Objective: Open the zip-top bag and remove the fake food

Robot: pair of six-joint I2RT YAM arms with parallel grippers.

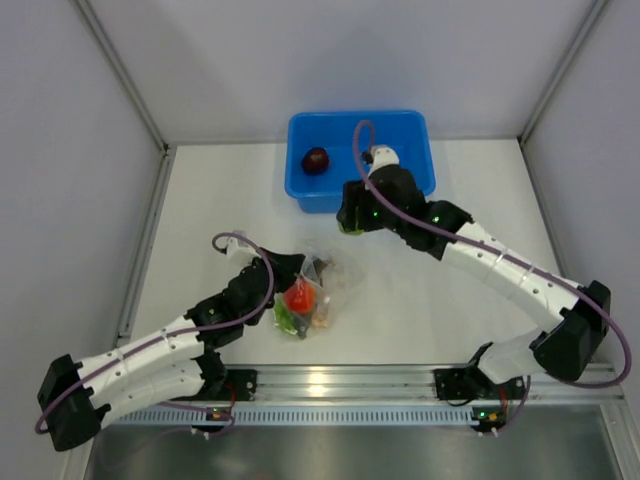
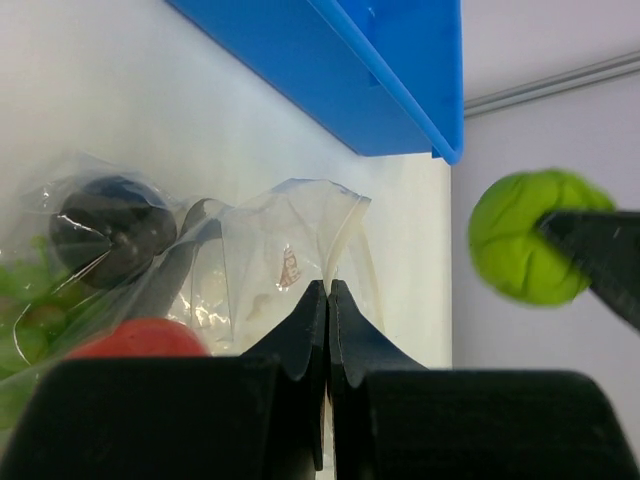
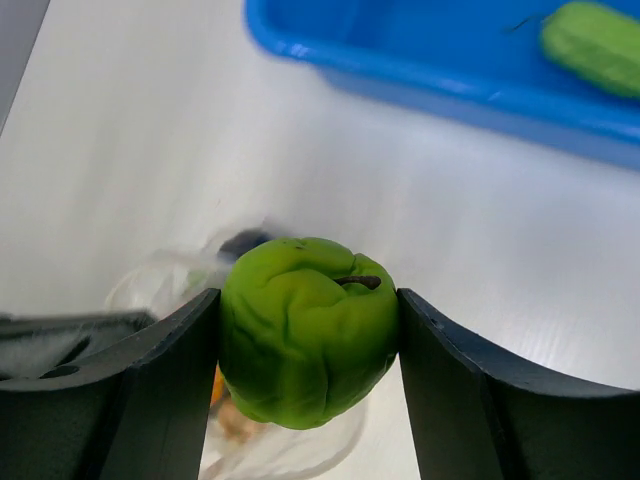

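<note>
Removal is under way: a green ball [image 3: 305, 340] is pinched in the right jaws below the blue bin [image 1: 300, 190]; the bag [image 1: 335, 280], mid-frame, is pinched by the left jaws. Release over the bin seems needed.

The left arm [image 1: 150, 355] lies low, reaching from its base at the near left corner forward and to the right, with a bend partway along. The left tool [image 2: 328, 298] has its two dark fingers pressed flat against each other, pinching an edge of the zip-top bag [image 2: 290, 225]. The right arm [image 1: 510, 275] rises from its base, folds at an elbow near the right edge, then runs forward and leftward, wrist tipped down. The right tool [image 3: 308, 345] grips the lime ball [image 3: 300, 370], one finger pressed against each side.
</note>
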